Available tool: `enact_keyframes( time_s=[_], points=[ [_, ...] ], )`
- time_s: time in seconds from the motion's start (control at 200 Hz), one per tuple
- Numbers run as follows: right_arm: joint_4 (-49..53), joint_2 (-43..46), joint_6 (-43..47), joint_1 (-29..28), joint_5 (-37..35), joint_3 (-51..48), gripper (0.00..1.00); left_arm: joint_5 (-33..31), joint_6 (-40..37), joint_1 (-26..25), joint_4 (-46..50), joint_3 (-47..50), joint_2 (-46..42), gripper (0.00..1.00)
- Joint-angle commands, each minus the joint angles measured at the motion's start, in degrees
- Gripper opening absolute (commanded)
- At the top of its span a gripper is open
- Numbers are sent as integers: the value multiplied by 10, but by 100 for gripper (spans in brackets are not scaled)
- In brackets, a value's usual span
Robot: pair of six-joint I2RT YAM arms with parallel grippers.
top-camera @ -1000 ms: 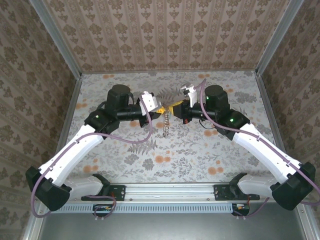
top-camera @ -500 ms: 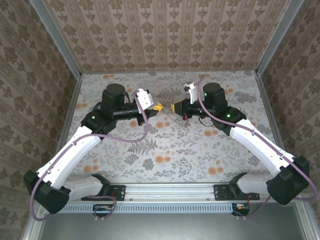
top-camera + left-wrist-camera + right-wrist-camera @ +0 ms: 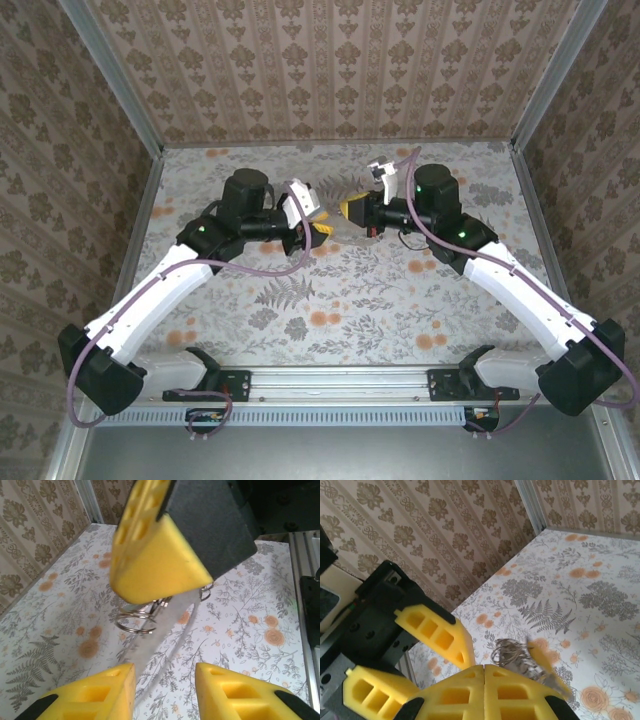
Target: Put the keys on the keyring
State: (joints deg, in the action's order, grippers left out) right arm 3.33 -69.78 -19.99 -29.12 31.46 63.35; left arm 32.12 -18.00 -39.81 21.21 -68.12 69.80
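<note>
Left gripper (image 3: 164, 674) has released, jaws parted at frame bottom; clenched right gripper (image 3: 484, 669) alone dangles the thin grey metal chain keyring (image 3: 142, 615), mid-frame, ready for threading

Brown damask wallpaper on the far wall (image 3: 330, 70), same on the left wall (image 3: 50, 180) and right wall (image 3: 600, 170). Aluminium posts (image 3: 110, 75) mark the far corners. A grey-leafed, orange-flowered tablecloth (image 3: 330, 290) covers the table, evenly lit. A metal rail (image 3: 340, 380) edges the near side.
</note>
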Motion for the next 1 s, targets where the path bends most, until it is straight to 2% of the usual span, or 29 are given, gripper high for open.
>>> enact_keyframes(
  time_s=[0.0, 0.31, 0.805, 0.93, 0.995],
  points=[
    [-41, 18, -14, -1, -16, -2, 0, -18, 18, -12, -23, -7, -12, 38],
    [-68, 29, -35, -2, -32, -16, 0, -111, 47, -29, -118, 17, 0, 41],
    [-79, 37, -38, -3, -40, -24, 0, -123, 65, -40, -159, 13, 36, 40],
    [-82, 35, -39, -3, -39, -27, 0, -136, 65, -40, -170, 10, 39, 37],
    [-82, 35, -39, -4, -39, -27, 0, -137, 64, -40, -172, 8, 41, 29]
  ],
)
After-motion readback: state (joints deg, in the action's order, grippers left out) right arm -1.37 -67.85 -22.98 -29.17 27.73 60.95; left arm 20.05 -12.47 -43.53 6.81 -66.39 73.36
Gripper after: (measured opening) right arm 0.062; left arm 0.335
